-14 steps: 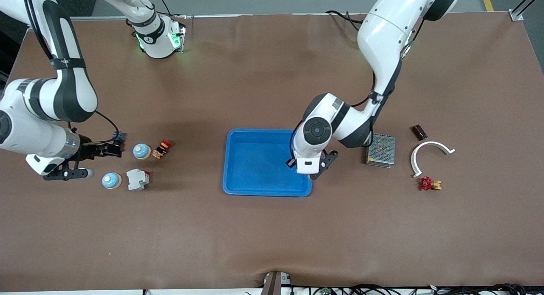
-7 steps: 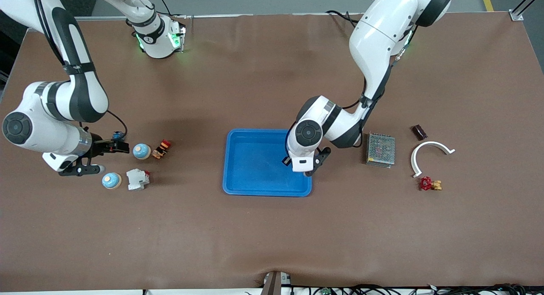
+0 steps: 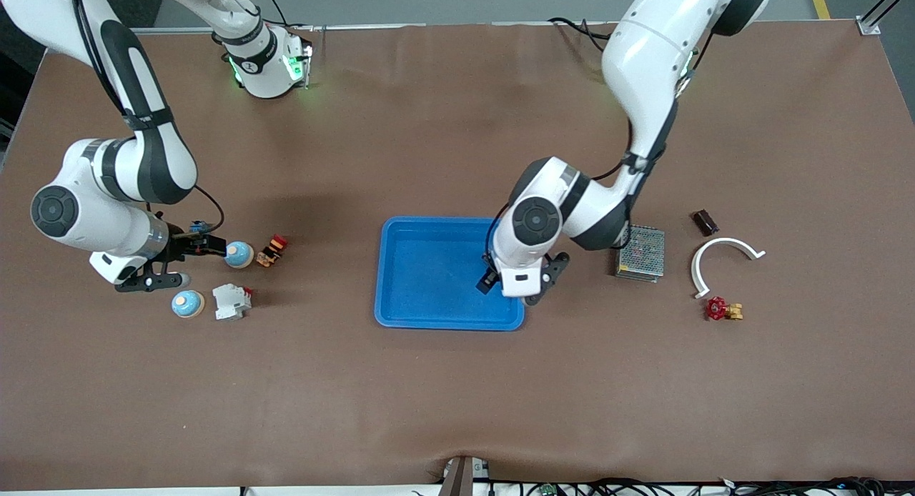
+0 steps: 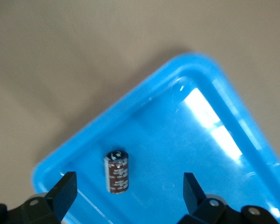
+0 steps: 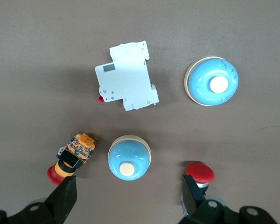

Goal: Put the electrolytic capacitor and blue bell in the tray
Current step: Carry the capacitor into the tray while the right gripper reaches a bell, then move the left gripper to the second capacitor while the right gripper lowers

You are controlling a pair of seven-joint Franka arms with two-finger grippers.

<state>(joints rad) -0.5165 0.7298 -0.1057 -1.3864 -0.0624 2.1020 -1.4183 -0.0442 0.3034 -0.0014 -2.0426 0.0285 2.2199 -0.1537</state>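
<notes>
1. Left wrist view only: a dark brown electrolytic capacitor [image 4: 117, 171] lies on its side on the floor of the blue tray [image 4: 186, 135], near one rounded corner. In the front view the left arm's wrist covers that spot of the tray [image 3: 429, 267], so the capacitor cannot be seen there.
2. Right wrist view only: a red mushroom push-button [image 5: 199, 173] sits just beside one finger of the right gripper [image 5: 126, 198]. The front view does not show it clearly.
3. Count, right arm's end of the table: two blue bells, one [image 3: 238, 254] [image 5: 129, 157] farther from the front camera and one [image 3: 187, 304] [image 5: 211, 81] nearer; one white circuit breaker [image 3: 231, 301] [image 5: 126, 75]; one orange-and-red switch part [image 3: 271, 249] [image 5: 72, 154].
4. Count, left arm's end: one grey mesh box [image 3: 640, 251], one white curved bracket [image 3: 720, 256], one small dark block [image 3: 705, 222], one red-handled valve [image 3: 723, 309]. One tray, mid-table.
5. Left gripper [image 4: 128, 191]: over the tray, jaws spread wide and empty; the capacitor lies between the fingers' lines, apart from both.
6. Right gripper [image 3: 191, 255]: low over the table, jaws wide, holding nothing; the farther bell sits between them in the wrist view. Contact cannot be told.
</notes>
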